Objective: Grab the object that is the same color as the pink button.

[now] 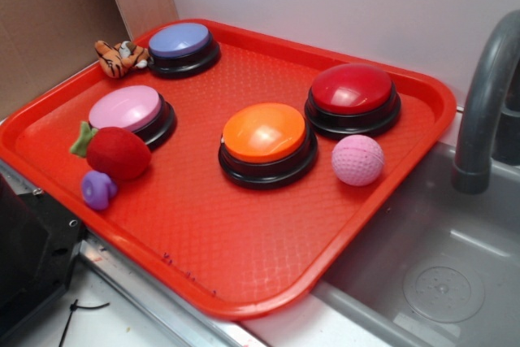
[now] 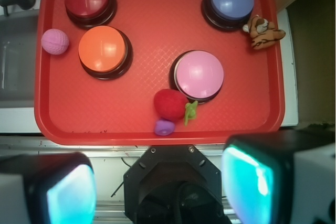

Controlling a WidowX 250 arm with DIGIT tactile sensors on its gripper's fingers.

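Buttons sit on a red plastic tray (image 1: pixel 203 233) with a bumpy criss-cross floor. We see four of them, each a shiny round dome on a black base: the pink button (image 1: pixel 126 109), an orange button (image 1: pixel 265 132), a red button (image 1: pixel 353 88) and a lavender-blue button (image 1: pixel 179 41).

We find the pink ball (image 1: pixel 357 160) near the tray's edge by the grey sink (image 1: pixel 439 249). It is small and round, with tiny dimples all over like a golf ball, and its pink matches the pink button. It lies just beside the orange button and the red button, touching neither that we can see.

A fuzzy red strawberry (image 1: pixel 116 153) with a green leaf rests against the pink button. A small purple toy (image 1: pixel 98 189) lies next to it. A soft striped tiger toy (image 1: pixel 120 58) sits by the lavender-blue button.

In the wrist view, our gripper (image 2: pixel 157 187) hangs high, off the tray's near edge. Its jaws are spread wide apart, holding nothing. The pink ball is well apart from them, far off at the tray's left side.
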